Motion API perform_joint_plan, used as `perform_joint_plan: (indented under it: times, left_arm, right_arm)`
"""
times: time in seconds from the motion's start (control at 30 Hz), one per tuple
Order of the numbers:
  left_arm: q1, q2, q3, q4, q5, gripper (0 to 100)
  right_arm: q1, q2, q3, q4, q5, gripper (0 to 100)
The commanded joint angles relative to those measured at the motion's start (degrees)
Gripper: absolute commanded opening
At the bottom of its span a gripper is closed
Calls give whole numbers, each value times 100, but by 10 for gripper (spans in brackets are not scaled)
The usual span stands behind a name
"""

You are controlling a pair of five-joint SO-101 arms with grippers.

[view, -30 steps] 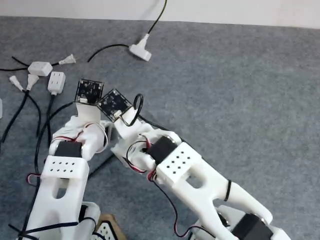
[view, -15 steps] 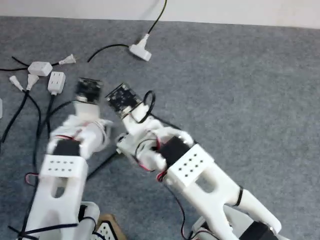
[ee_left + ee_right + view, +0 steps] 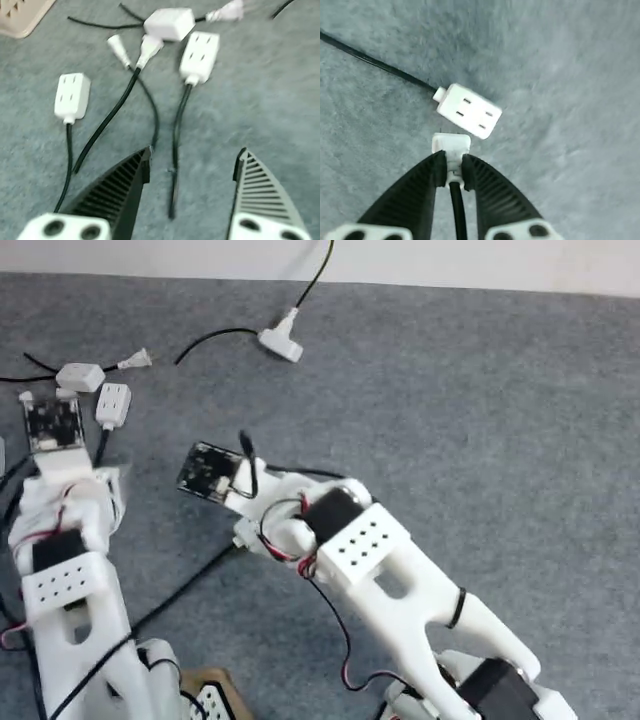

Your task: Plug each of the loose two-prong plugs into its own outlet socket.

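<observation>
Grey carpet [image 3: 480,420] carries the right arm [image 3: 370,555] mid-frame and the left arm [image 3: 70,580] at lower left.
The right gripper [image 3: 452,157] is clenched on a white two-prong plug [image 3: 451,142], just beside an outlet socket [image 3: 467,111]. The left gripper [image 3: 194,152] hangs spread over black cords [image 3: 177,115] and a second outlet socket [image 3: 200,50].

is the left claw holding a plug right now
No, the left claw is open, with only black cords and grey carpet showing between its fingers.
</observation>
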Motion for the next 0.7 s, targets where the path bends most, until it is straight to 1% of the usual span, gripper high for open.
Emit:
perform_joint_plan:
  times: [0.0,0.13,0.3,0.5,0.67]
  left_arm:
    - [-330,-40,321,-536,-281,274]
    - [-558,-40,470,-598,-316,274]
    - [-664,-40,435,-88,-325,276]
    - [-673,-40,681,-26,-457,276]
    - [-892,-48,752,-26,-440,274]
  right_arm:
    - [75,145,-963,699,1169,8]
    - [57,549,-1622,1622,2549,8]
    - [259,1244,-2352,2070,3807,8]
    - [576,2202,-3336,2273,4712,8]
    - [576,2536,-3802,2237,5134,9]
